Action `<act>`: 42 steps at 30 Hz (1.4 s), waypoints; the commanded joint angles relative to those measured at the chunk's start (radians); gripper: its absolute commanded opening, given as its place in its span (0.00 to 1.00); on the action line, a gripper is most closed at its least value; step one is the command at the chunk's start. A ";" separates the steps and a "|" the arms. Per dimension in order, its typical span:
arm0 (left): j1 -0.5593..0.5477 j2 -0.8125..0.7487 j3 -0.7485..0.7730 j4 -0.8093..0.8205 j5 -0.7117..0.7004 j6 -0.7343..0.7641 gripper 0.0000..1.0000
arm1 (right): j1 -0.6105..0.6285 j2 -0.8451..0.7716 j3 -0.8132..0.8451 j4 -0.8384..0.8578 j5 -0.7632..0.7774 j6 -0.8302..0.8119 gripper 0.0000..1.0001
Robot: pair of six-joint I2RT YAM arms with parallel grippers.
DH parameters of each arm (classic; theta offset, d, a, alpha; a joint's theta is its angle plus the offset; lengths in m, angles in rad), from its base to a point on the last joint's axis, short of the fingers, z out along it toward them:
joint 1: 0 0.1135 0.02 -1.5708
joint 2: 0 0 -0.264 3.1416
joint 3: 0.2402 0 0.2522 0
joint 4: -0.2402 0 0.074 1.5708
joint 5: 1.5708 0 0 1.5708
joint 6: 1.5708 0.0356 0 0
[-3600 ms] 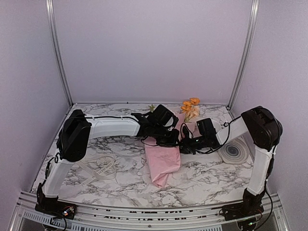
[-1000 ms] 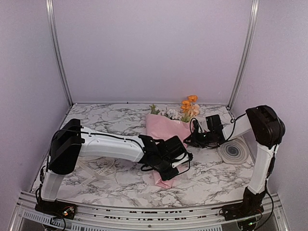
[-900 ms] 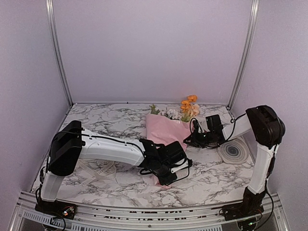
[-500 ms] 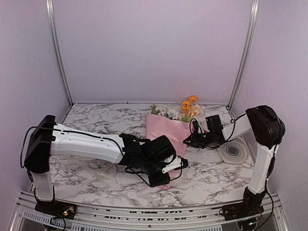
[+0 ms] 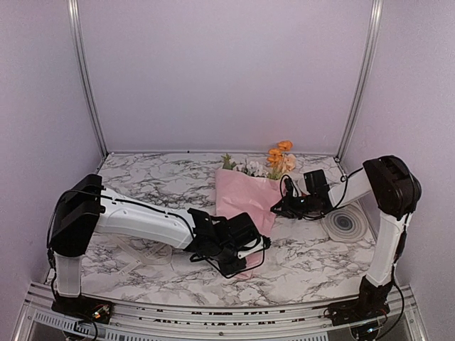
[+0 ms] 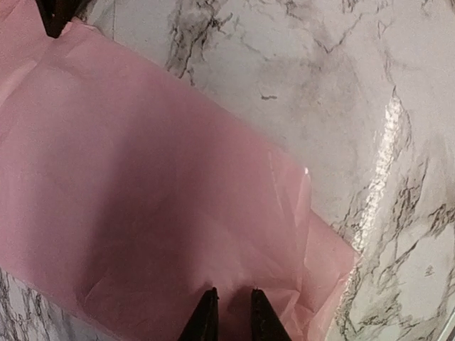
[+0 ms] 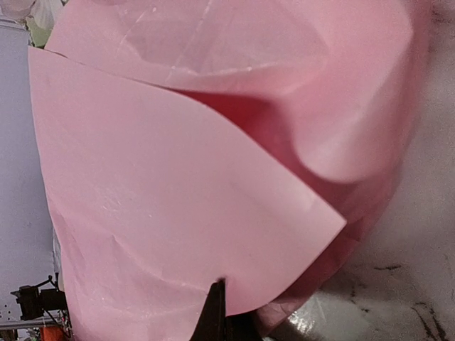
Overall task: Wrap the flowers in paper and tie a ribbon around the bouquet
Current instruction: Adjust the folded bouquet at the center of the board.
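Note:
The bouquet lies on the marble as a pink paper (image 5: 240, 195) cone, its narrow end toward me. Orange and white flowers (image 5: 279, 158) stick out of its far end. My left gripper (image 5: 254, 245) is low over the narrow near end. In the left wrist view its fingertips (image 6: 206, 302) stand only a narrow gap apart, and the left gripper (image 6: 232, 302) hangs just over creased paper (image 6: 142, 185). My right gripper (image 5: 276, 207) is at the cone's right side. In the right wrist view the right gripper (image 7: 217, 298) is shut on the edge of the curled paper (image 7: 163, 185). The ribbon (image 5: 146, 253) lies loose at the near left.
A round grey ringed disc (image 5: 345, 224) sits at the right beside the right arm's base. Black cables hang around both wrists. Lilac walls and metal posts close in the table at the back and sides.
My left arm has drawn back and slid along the cone toward its near end, and its jaws have opened a little over the paper. The right gripper has shifted and is shut on the paper's edge.

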 commanded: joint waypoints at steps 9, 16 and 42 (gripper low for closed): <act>-0.013 0.098 0.046 -0.069 0.011 0.087 0.39 | 0.011 -0.081 0.006 -0.061 0.070 -0.035 0.03; -0.025 0.116 0.068 -0.088 0.012 0.144 0.47 | 0.009 -0.178 0.006 -0.158 0.089 -0.075 0.23; -0.057 0.148 0.111 -0.127 -0.033 0.213 0.56 | 0.009 -0.101 -0.187 0.076 -0.159 0.108 0.68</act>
